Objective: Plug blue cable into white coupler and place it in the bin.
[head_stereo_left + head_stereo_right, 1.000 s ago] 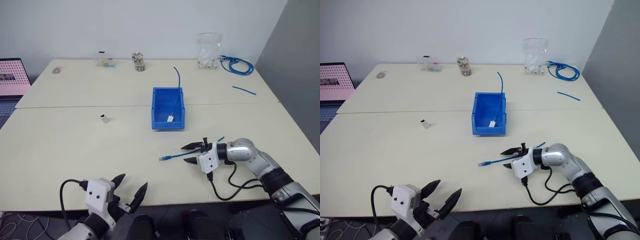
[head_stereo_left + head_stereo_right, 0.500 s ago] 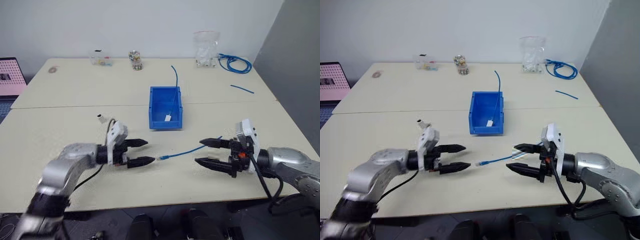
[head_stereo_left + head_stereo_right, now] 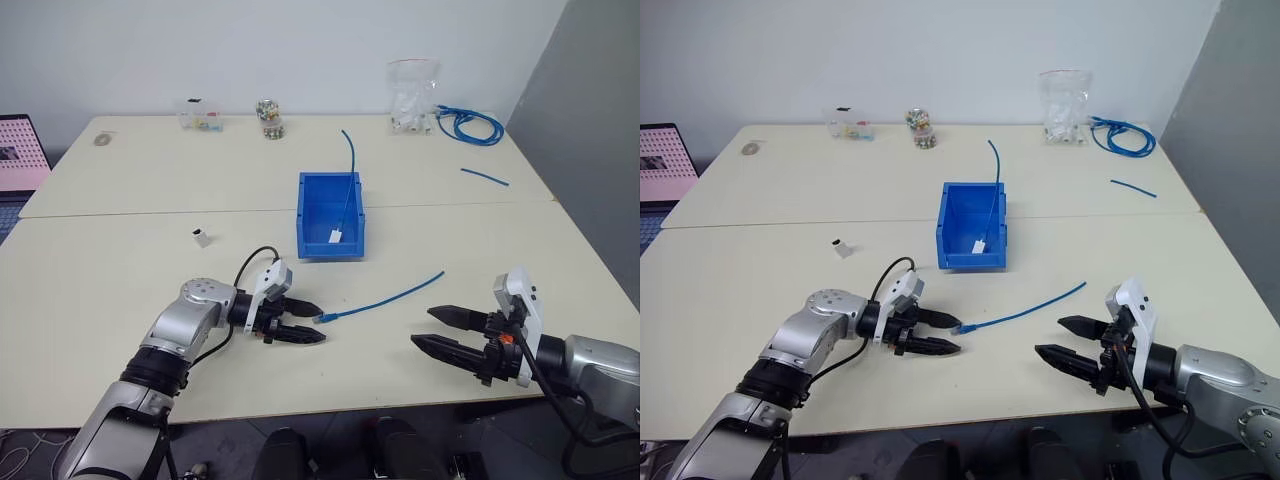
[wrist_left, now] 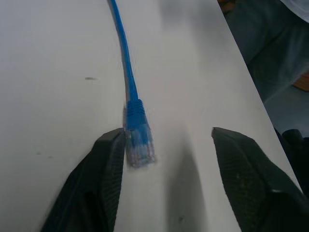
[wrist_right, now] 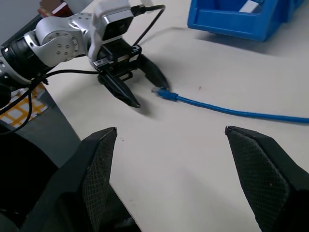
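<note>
On a pale worktop [image 3: 120, 290], the left gripper [image 3: 306, 324] lies low over the surface with its jaws parted around the clear plug of the blue cable [image 3: 385, 298]; in the left wrist view the plug [image 4: 139, 145] sits against one finger [image 4: 104, 179] while the other finger stands clear of it, so the plug is bracketed, not clamped. The cable runs from there to the right and slightly away, its far end lying loose on the worktop. The right gripper [image 3: 444, 330] hangs near the front edge on the right, well apart from the cable, jaws spread wide and holding nothing. The bin [image 3: 312, 215] stands at the centre of the worktop, beyond the cable; inside it lies a small white piece with another thin blue cable [image 3: 350, 170] rising out over its far wall. The white coupler [image 3: 202, 237] stands alone on the left of the worktop, beyond the left arm and well apart from the bin. Along the far edge stand a small clear box [image 3: 202, 116], a jar [image 3: 270, 121], a clear bag [image 3: 412, 98] and a coiled bundle of blue cable [image 3: 468, 126]; a short blue offcut [image 3: 486, 178] lies at far right. A laptop [image 3: 20, 155] shows at the left edge.
</note>
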Tool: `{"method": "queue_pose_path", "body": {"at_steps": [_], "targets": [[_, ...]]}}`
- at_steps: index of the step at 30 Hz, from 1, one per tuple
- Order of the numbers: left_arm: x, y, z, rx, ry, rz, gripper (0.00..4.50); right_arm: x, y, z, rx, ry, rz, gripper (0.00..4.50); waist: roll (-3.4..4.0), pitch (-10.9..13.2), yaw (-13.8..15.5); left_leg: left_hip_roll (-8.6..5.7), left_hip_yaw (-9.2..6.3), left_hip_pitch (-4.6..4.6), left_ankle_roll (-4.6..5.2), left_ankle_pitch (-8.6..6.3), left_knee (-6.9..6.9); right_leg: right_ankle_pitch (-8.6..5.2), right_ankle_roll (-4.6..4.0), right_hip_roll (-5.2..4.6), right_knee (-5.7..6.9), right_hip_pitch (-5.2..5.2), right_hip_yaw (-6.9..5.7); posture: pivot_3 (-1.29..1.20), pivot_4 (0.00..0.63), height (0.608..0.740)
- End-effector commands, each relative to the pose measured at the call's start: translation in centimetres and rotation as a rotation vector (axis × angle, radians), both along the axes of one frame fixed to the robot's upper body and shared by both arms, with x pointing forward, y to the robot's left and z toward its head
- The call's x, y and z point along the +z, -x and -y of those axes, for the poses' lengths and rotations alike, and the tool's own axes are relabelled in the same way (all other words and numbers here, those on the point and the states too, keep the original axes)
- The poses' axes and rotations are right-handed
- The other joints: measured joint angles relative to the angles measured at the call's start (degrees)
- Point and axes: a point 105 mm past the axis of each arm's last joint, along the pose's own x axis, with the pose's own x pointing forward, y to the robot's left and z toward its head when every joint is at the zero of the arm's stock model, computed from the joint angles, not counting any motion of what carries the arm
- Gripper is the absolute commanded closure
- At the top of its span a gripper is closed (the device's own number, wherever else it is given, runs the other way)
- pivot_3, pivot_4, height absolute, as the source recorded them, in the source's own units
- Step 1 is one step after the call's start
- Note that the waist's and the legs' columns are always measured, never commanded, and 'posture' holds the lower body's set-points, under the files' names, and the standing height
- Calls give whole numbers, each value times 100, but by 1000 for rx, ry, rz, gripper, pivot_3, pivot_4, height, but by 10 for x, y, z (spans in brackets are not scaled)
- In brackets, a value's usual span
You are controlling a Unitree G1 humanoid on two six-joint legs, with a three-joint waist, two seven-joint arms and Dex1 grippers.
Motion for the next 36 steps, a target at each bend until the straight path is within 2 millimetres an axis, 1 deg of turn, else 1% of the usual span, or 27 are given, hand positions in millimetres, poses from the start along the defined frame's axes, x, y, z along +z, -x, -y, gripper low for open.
{"method": "queue_pose_path", "body": {"at_steps": [1,2,3,5,6,9,10,14,16,19,22,26,28,31,33,36], "targets": [[-23,16,-15,-11,-74,-75,2511,9,1,1,-4,-5,41,692,-1,-5,-8,4,0,2,0,0,-1,0,0,3,1,1,0,0,150,740],[-25,13,-15,4,-78,-67,2677,9,-1,2,-6,-4,42,692,3,-8,-8,7,-1,3,0,0,-1,0,0,7,1,2,-1,0,150,740],[-26,10,-14,19,-78,-60,2979,9,-2,2,-6,-1,43,692,4,-9,-5,7,-2,5,0,0,-2,0,-1,8,2,1,-1,0,150,740],[-27,7,-11,23,-77,-46,3322,8,-4,3,-6,2,44,692,6,-13,0,6,-3,5,0,0,-2,0,-1,8,4,2,-3,0,150,740],[-27,7,-10,20,-77,-41,3574,8,-5,3,-6,3,44,692,6,-13,2,6,-3,5,0,0,-1,0,-1,8,4,3,-4,0,150,740],[-27,9,-6,15,-66,-34,4140,7,-7,3,-4,8,48,692,5,-17,7,3,-2,4,0,0,0,0,0,6,3,4,1,0,150,740],[-27,11,-2,12,-57,-32,4266,7,-8,3,-2,9,49,692,6,-18,7,3,-2,3,0,0,0,0,0,5,2,5,1,0,150,740],[-28,20,6,0,-33,-34,4280,6,-9,2,9,11,47,692,12,-25,17,4,-2,1,0,0,-1,0,0,-3,-1,5,4,0,150,740],[-27,23,7,1,-25,-35,4280,6,-9,2,15,13,43,692,12,-26,19,4,-1,-1,0,0,-1,0,1,-4,-4,5,5,0,150,740],[-24,20,4,28,-28,-17,4280,5,-9,1,23,16,41,692,11,-25,20,5,-2,-2,0,0,-1,0,1,-6,-7,5,4,0,150,740],[-17,14,0,66,-29,7,4280,5,-9,0,37,15,36,692,11,-25,20,4,-3,-2,0,0,-2,0,1,-5,-7,5,2,0,150,740],[-8,11,-2,105,-7,2,4280,3,-8,-3,50,8,28,692,10,-25,19,4,-6,-1,0,0,-1,0,2,-2,-4,5,0,0,150,740],[3,8,0,150,46,-56,4280,3,-7,-6,63,-15,6,692,9,-24,14,4,-7,-1,0,0,-1,0,1,-1,-3,5,-1,0,150,740],[29,8,6,204,170,-215,4280,4,-1,-12,83,-112,-73,692,-7,-12,9,7,-10,-2,0,0,-1,0,2,2,0,2,-3,0,150,740],[54,14,10,209,268,-322,4280,5,-1,-14,55,-260,-177,692,-12,-8,8,14,-20,-11,0,0,-1,0,1,4,1,-3,-12,0,150,740],[78,26,14,208,354,-433,4280,4,5,-17,91,-360,-299,692,-13,-3,5,13,-24,-15,0,0,0,0,1,3,0,-4,-13,0,150,740]]}}
